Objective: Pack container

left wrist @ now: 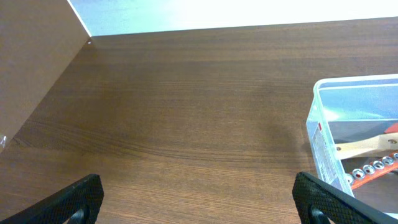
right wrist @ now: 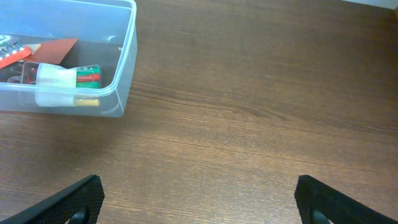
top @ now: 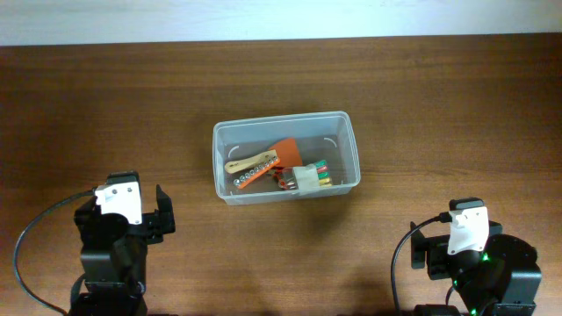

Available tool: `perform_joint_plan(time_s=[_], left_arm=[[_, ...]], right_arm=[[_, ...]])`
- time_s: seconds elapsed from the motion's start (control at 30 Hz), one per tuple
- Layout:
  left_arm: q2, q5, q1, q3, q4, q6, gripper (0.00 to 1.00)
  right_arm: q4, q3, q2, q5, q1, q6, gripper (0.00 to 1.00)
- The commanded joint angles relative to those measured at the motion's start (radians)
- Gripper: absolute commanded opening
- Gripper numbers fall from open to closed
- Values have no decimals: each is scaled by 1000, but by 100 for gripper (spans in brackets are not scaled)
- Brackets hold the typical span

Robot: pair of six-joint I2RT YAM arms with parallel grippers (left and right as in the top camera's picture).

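Observation:
The clear plastic container [top: 349,140] stands in the middle of the wooden table. Inside lie an orange socket rail [top: 255,178], a wooden-handled tool [top: 250,161], an orange piece [top: 287,151] and a white holder of coloured bits [top: 309,177]. The container's corner shows at the right of the left wrist view [left wrist: 323,146] and at the upper left of the right wrist view [right wrist: 127,56]. My left gripper [left wrist: 199,202] is open and empty at the front left. My right gripper [right wrist: 199,202] is open and empty at the front right. Both are well apart from the container.
The table's far edge meets a pale wall [top: 281,17] at the back. A brown panel [left wrist: 31,56] stands at the left in the left wrist view.

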Motion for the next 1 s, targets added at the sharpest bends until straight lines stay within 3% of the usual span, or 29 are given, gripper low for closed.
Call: perform_joint_plan(time_s=[0.0, 0.57, 0.8, 0.97], left_arm=[[-2, -18, 1, -6, -5, -10, 99], [-2, -18, 1, -6, -9, -10, 99], [-2, -17, 1, -6, -9, -10, 99], [-2, -18, 1, -6, -9, -10, 99]], right_arm=[[5, -5, -11, 12, 3, 7, 98], [7, -5, -37, 35, 3, 7, 98], [38, -32, -240, -77, 48, 12, 99], [203, -153, -399, -74, 63, 10, 99]])
